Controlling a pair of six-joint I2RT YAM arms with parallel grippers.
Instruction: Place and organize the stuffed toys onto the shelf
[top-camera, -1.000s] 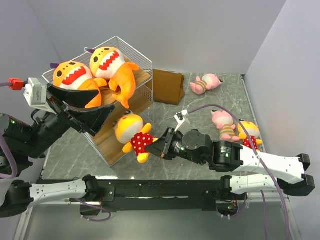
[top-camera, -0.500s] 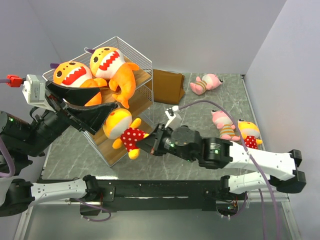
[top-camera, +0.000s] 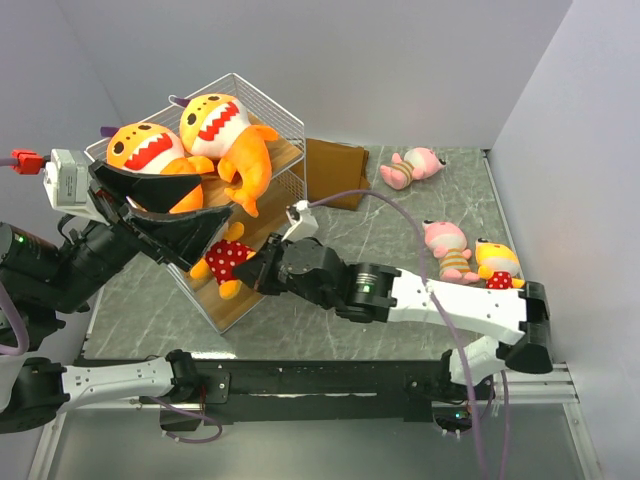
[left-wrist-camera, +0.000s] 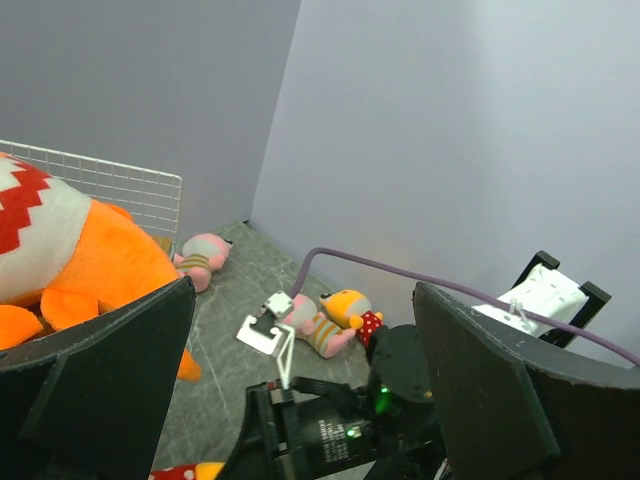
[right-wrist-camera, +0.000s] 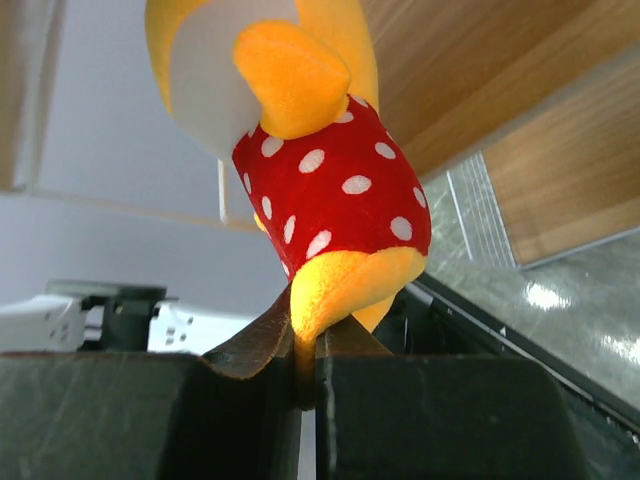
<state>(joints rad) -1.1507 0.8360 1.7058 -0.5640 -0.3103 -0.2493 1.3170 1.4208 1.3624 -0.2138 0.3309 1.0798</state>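
R gripper clenched on yellow foot of small orange-headed plush in red white-dotted dress. Plush sticks up fr. the jaws, body & head pointing away fr. wrist cam. From above it's at lower wooden board of white wire-frame shelf, head hidden under L gripper, which is spread wide w/ nothing in it. Farther back, on shelf top: big orange toothy shark plush, second shark plush touching it.
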